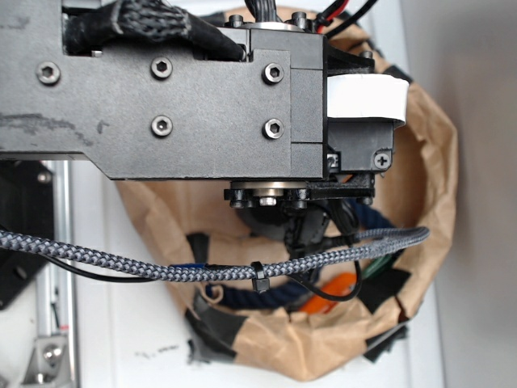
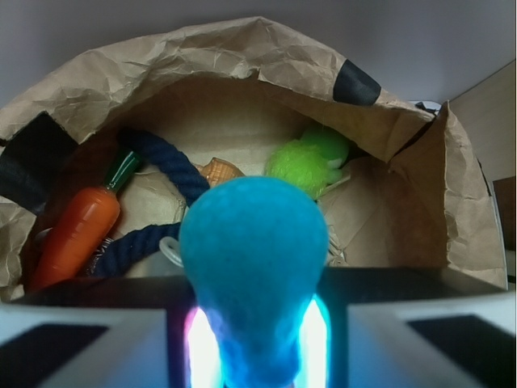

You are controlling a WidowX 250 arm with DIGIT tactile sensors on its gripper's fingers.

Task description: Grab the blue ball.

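In the wrist view the blue ball (image 2: 254, 250) fills the middle foreground, fuzzy turquoise and squeezed narrow at its lower end between my two fingers. My gripper (image 2: 257, 343) is shut on it, with bright light glowing on both sides of the pinched part. The ball hangs above the floor of the brown paper bag (image 2: 242, 48). In the exterior view the arm's black body (image 1: 161, 89) covers most of the bag (image 1: 428, 162), and both the ball and the jaws are hidden under it.
Inside the bag lie a thick navy rope ring (image 2: 166, 166), an orange carrot toy (image 2: 77, 234) at the left and a lime-green plush toy (image 2: 311, 162) at the back right. A grey braided cable (image 1: 202, 271) crosses the bag in the exterior view.
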